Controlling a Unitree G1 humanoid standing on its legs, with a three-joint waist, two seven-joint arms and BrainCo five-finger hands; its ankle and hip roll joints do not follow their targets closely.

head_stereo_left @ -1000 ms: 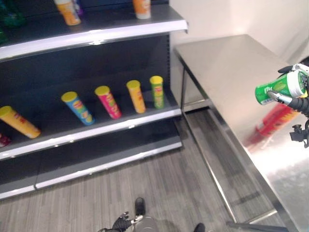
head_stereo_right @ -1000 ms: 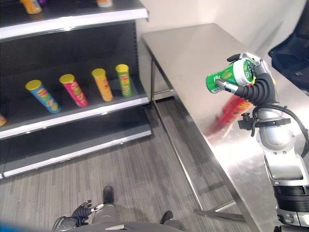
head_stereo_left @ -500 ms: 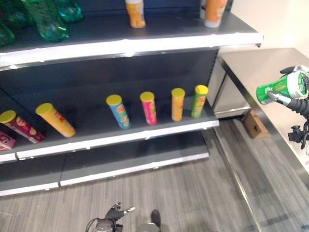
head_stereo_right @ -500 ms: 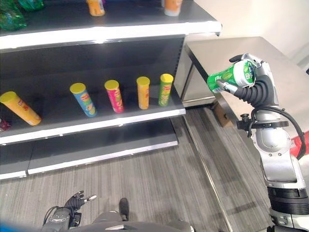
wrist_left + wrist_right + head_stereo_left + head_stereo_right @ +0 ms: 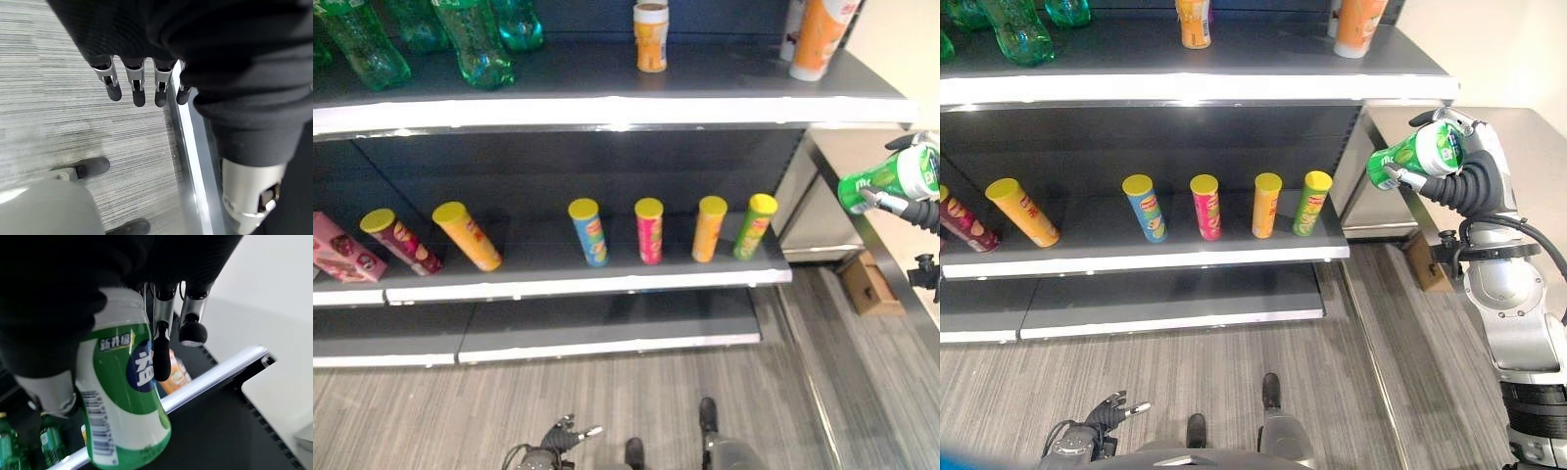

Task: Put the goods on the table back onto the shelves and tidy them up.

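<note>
The right hand (image 5: 1464,166) is up in the air by the right end of the shelves (image 5: 1234,88), and its fingers are wrapped round a green and white can (image 5: 1417,155). The can lies on its side in the hand, above the floor, between the shelves and the grey counter (image 5: 1528,147). The left hand (image 5: 1107,416) hangs low near the floor with its fingers loose and straight, holding nothing. On the middle shelf (image 5: 587,284) tall tubes with yellow lids stand in a row: a blue tube (image 5: 588,231), a pink tube (image 5: 649,230), an orange tube (image 5: 709,228) and a green tube (image 5: 755,225). More tubes stand upright at the left. Green bottles (image 5: 470,39) and orange cups (image 5: 651,36) stand on the top shelf. A small cardboard box (image 5: 868,282) sits on the floor under the counter.
</note>
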